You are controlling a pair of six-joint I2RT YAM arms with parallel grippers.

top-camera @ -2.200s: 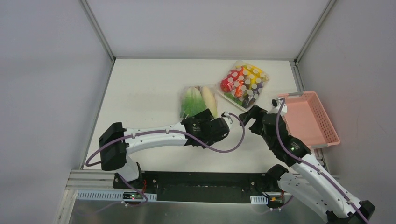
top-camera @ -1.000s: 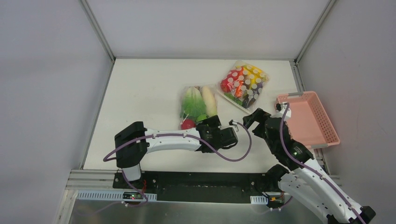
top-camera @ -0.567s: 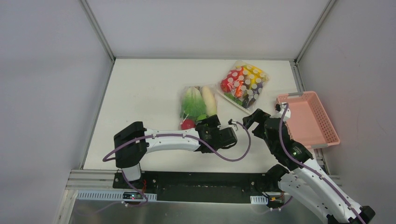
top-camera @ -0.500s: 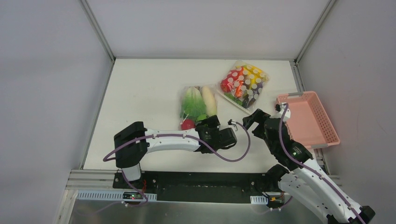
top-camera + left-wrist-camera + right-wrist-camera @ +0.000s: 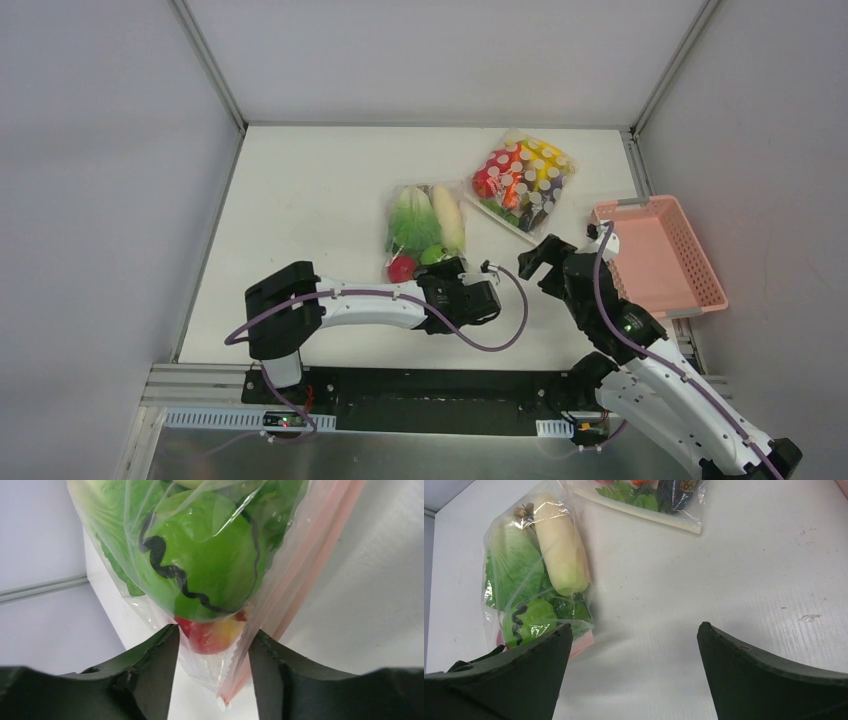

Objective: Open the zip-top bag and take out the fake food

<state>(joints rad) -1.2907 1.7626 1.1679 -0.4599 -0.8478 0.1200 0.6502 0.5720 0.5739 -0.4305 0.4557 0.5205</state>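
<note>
The white counter (image 5: 300, 200) spreads out on the left, and the left arm (image 5: 350, 298) stretches low across its near part, reaching rightward to the zip-top bag (image 5: 425, 232). The bag lies flat near the middle of the counter with the fake food (image 5: 418, 222) inside it. Leafy lettuce (image 5: 405, 212) is on the left and the long white radish (image 5: 449, 215) lies beside it on the right. At the near end a red apple (image 5: 402, 267) and a round green fruit (image 5: 432, 254) sit side by side.

The left jaws are at that near end. From the wrist camera they stand apart, one tip on either side of the bag's corner, each just at the plastic. The apple and the green fruit, which has a wavy black line on it, show through the film between and beyond the tips. The pink zip strip (image 5: 300, 575) runs along the edge by the right-hand tip. Whether the tips press the bag I cannot tell.

A little way right of the bag the right jaws hang over the counter, spread wide, with only white surface showing between them. Further back lies a second clear bag (image 5: 522, 182) with white dots, packed with red, orange, yellow and purple things, and its left corner comes close to the radish. At the far right a pink basket (image 5: 655, 250) rests at the counter's edge — just beside the right arm (image 5: 620, 320).
</note>
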